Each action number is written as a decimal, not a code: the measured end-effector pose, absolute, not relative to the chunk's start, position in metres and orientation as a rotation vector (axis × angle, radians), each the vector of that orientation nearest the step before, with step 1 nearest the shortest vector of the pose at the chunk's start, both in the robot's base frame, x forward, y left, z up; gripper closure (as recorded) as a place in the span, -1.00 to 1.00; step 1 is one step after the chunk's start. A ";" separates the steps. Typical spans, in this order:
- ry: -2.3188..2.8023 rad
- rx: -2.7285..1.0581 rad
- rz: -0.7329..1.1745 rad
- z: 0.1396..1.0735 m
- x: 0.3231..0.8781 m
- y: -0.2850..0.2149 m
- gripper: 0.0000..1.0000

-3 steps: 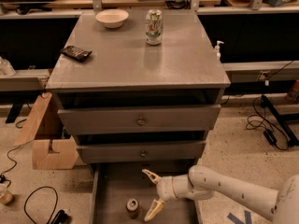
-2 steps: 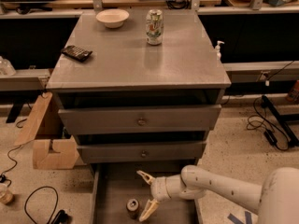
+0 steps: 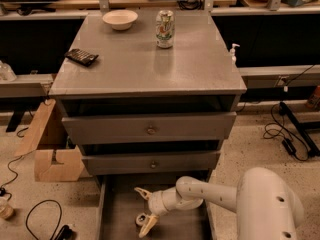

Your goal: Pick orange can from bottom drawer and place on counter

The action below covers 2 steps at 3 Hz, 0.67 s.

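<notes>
The bottom drawer (image 3: 120, 211) is pulled open at the foot of the grey cabinet. The orange can (image 3: 140, 218) stands in it; only its silver top and a bit of its side show. My gripper (image 3: 144, 210) is down inside the drawer, open. One finger (image 3: 141, 192) lies behind the can and the other finger (image 3: 148, 228) lies in front of it, right beside it. The white arm reaches in from the lower right. The counter (image 3: 150, 69) is the flat grey cabinet top above.
On the counter stand a white-and-green can (image 3: 165, 29), a white bowl (image 3: 120, 19) and a black device (image 3: 81, 57). Two knobbed drawers are shut above the open one. A cardboard box (image 3: 50, 149) and cables lie on the floor at left; more cables lie at right.
My gripper has moved left across the drawer, from right of the can to straddling it. The can has not moved.
</notes>
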State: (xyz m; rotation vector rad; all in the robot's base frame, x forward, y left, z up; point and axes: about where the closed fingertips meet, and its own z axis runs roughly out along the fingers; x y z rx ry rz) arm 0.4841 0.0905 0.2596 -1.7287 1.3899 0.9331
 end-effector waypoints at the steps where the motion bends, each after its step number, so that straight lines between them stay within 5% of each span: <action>1: 1.390 -1.759 0.947 0.236 0.488 0.098 -1.00; 2: 1.392 -1.800 0.953 0.210 0.493 0.091 -1.00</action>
